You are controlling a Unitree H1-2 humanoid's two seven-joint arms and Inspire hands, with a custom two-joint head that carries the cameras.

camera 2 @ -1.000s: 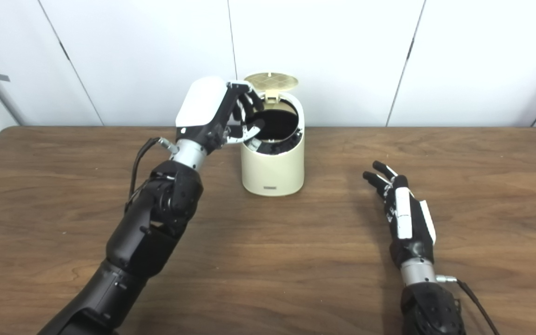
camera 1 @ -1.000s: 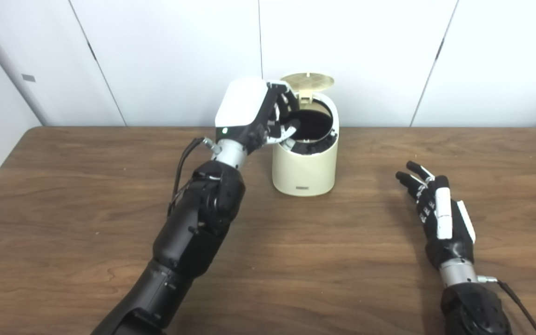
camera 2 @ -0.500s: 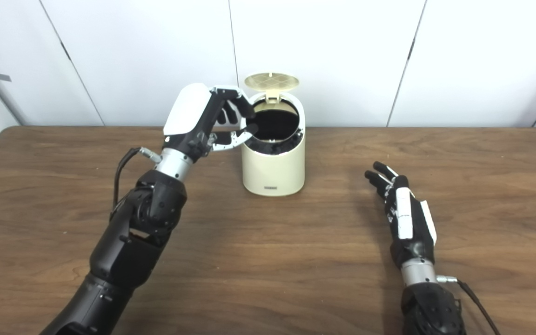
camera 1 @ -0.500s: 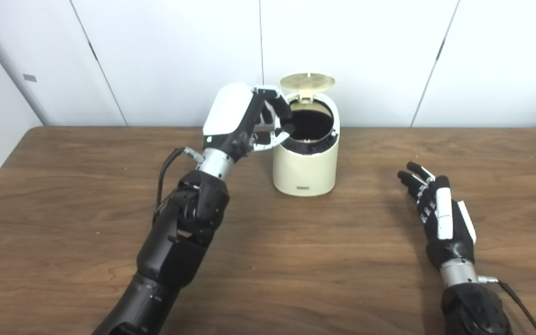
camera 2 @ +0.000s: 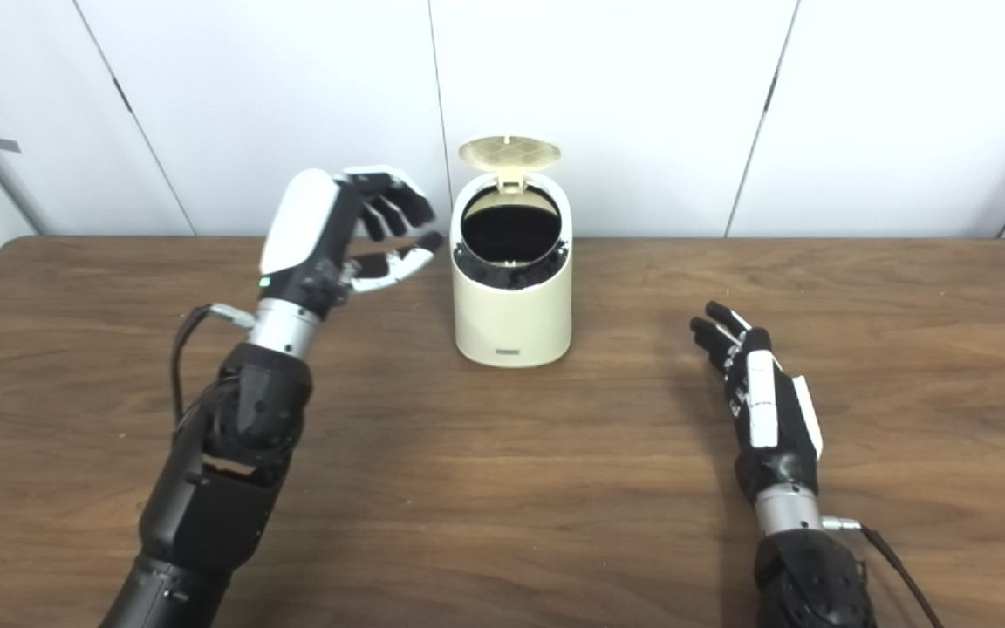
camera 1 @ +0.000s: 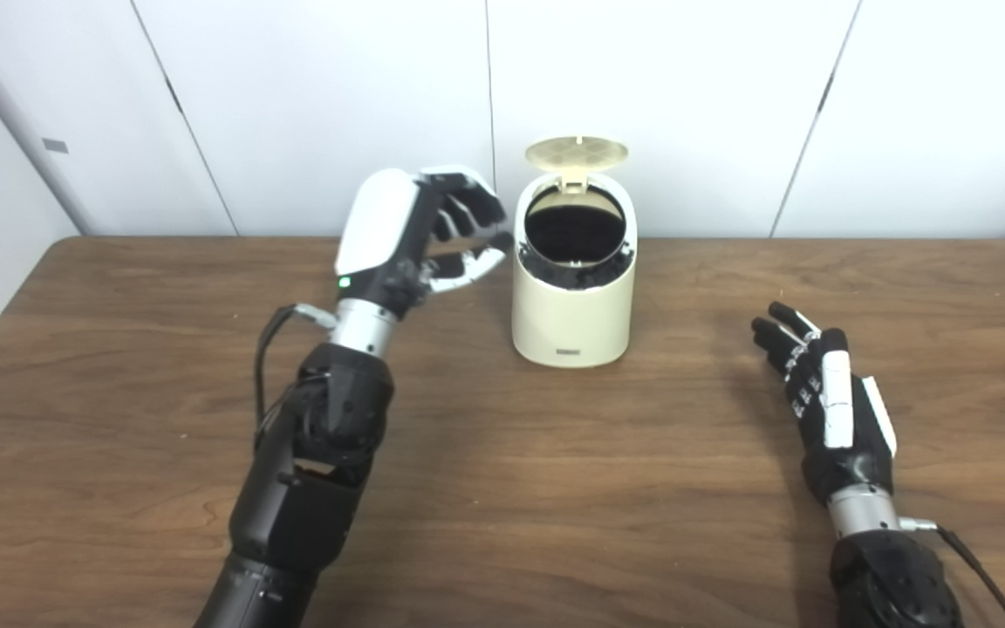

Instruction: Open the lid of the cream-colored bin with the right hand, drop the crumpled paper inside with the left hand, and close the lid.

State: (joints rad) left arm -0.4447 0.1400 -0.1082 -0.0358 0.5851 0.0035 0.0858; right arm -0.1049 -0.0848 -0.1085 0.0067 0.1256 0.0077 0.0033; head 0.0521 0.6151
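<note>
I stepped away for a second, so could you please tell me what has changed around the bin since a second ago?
The left robot hand has drawn back from over the bin mouth toward the left, and now hangs beside the bin with fingers apart, holding nothing. The lid stays up, the bin has not moved, and the right robot hand remains open, low over the table.

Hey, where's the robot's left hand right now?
In both head views the left hand is raised above the table, just left of the cream bin with its lid up, fingers apart and holding nothing.
</note>
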